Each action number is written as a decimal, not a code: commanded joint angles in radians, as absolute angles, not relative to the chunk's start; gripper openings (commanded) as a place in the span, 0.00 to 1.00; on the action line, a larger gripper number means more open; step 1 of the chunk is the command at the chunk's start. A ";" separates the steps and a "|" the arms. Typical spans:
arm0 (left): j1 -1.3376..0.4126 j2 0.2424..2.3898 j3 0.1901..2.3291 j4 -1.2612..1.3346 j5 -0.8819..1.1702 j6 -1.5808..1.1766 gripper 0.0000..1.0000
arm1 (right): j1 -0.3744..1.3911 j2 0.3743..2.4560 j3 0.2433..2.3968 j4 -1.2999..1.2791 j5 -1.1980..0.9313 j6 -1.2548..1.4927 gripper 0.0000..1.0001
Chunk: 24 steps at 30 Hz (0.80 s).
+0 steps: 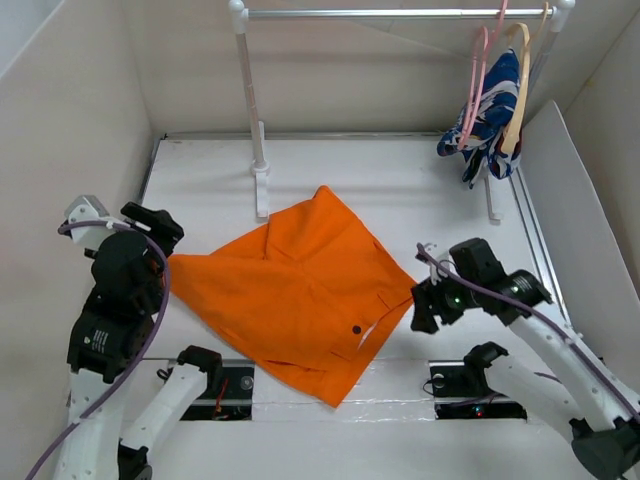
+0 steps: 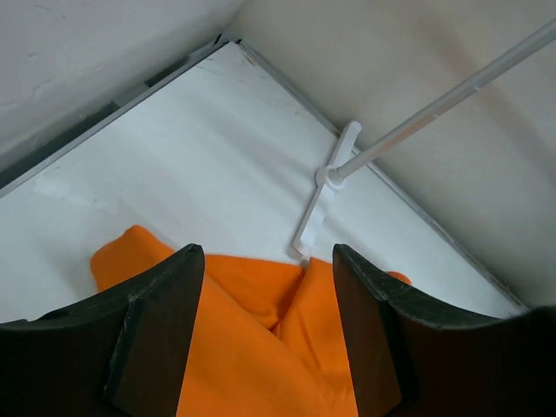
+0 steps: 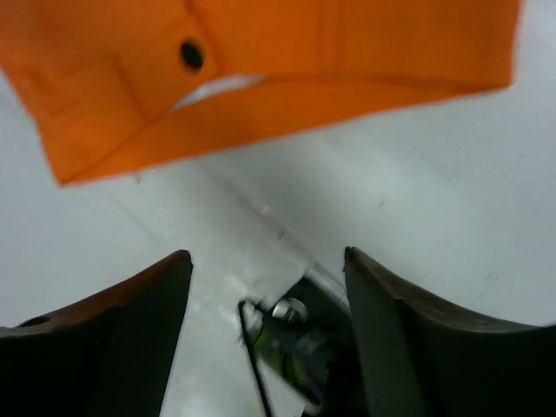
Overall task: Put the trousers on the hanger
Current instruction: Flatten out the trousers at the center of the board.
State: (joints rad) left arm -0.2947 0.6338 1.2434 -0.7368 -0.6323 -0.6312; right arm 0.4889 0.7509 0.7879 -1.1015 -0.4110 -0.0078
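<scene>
Top view: trousers [image 1: 300, 290] are lying flat mid-table [image 1: 400, 180], crumpled, untouched. Hanger [image 1: 478, 90] is hanging on the rail [image 1: 390, 13] at the far right, well apart from them, crowded by a patterned garment [image 1: 490, 110] and a tan hanger [image 1: 520, 90]. Left fingers [image 1: 150, 222] are high in the air near the cloth's left corner, right fingers [image 1: 422, 310] just beside its right edge. There is open room on the table behind the cloth; side walls are standing close to both arms.

Left wrist: the left fingers are spread apart, holding nothing, with orange cloth under them. The rack foot [image 2: 323, 195] is just beyond, so a lift here is risking a snag.

Right wrist: the right fingers are spread apart and empty, over bare table. The waistband with its button [image 3: 191, 56] is lying ahead. Risk: pinching one layer only, so the cloth is slumping, or knocking the wrong hanger.
</scene>
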 commanded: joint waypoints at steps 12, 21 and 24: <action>-0.293 0.995 1.046 -0.378 -0.206 -0.528 0.73 | 0.353 1.252 0.623 -0.287 -0.230 0.086 0.87; -0.284 1.519 1.273 -0.336 -0.097 -0.430 0.75 | 0.244 1.143 0.630 -0.350 -0.120 0.091 0.00; -0.284 1.659 1.335 -0.351 -0.089 -0.416 0.70 | 0.158 1.066 0.695 -0.457 -0.014 0.061 0.00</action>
